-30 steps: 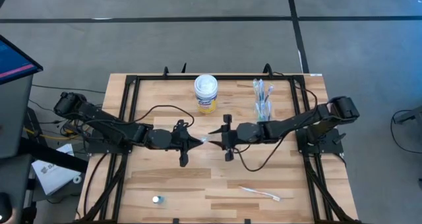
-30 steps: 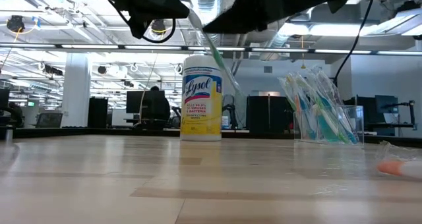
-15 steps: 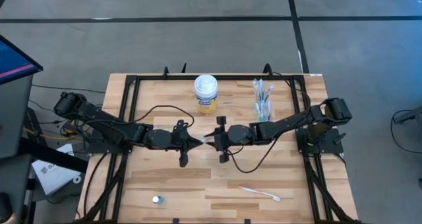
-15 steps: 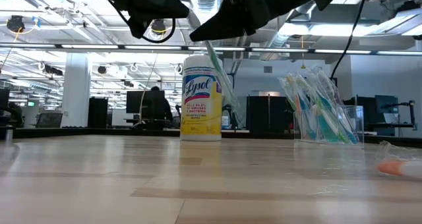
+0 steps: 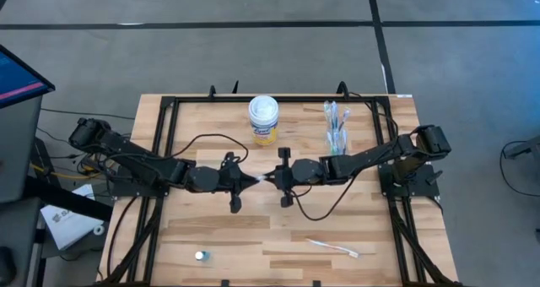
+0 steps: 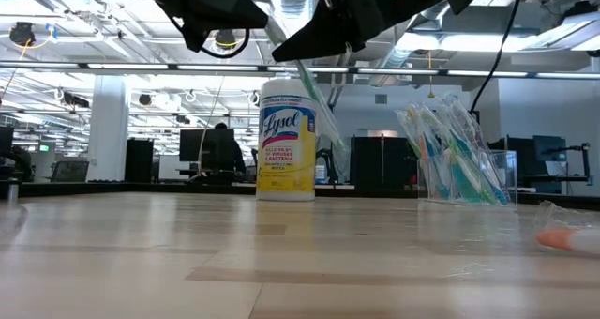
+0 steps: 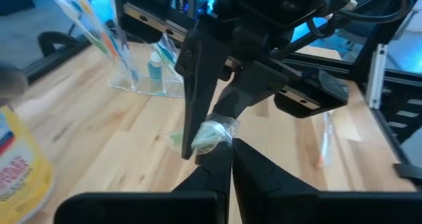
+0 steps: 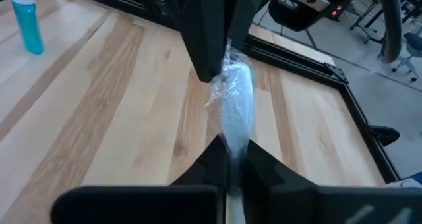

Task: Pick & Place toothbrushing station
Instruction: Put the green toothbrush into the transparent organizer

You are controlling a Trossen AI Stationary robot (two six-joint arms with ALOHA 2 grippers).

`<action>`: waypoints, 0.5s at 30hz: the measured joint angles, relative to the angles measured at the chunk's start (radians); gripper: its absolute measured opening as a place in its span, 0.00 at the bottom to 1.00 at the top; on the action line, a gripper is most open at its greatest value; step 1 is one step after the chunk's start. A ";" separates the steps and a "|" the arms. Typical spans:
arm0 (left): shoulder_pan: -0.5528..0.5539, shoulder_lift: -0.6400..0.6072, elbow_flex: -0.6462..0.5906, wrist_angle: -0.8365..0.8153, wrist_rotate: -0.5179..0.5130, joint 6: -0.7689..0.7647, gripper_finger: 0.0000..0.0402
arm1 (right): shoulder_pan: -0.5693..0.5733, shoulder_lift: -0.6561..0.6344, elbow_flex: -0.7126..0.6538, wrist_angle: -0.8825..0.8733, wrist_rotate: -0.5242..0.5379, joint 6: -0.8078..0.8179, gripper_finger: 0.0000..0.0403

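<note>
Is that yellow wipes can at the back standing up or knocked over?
Upright. The yellow-labelled canister stands on its base on the table, white lid on top; from above its round lid and part of the label show.

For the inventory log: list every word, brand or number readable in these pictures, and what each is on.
"Lysol": on the canister label, low view.
The smaller print under the brand name on that label: too small to read.
The wrapped toothbrushes and the blue tube: no legible print.
</note>
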 joint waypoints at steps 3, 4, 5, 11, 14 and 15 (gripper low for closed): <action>-0.003 0.000 0.000 0.000 -0.031 0.021 0.05 | -0.001 0.000 0.000 0.003 0.003 0.005 0.02; -0.003 0.000 0.000 0.000 -0.034 0.022 0.07 | -0.001 0.000 0.000 0.004 0.003 0.014 0.02; -0.004 0.000 0.000 0.000 -0.034 0.023 0.08 | -0.001 0.000 0.000 0.003 0.003 0.021 0.02; -0.003 -0.006 0.000 0.000 -0.040 0.023 0.15 | 0.003 -0.001 0.000 0.000 -0.002 0.041 0.01; -0.003 -0.007 0.000 0.002 -0.052 0.023 0.17 | 0.004 -0.002 -0.008 -0.007 -0.008 0.055 0.01; -0.007 -0.007 0.000 0.003 -0.059 0.023 0.17 | 0.004 -0.002 -0.013 -0.008 -0.010 0.058 0.01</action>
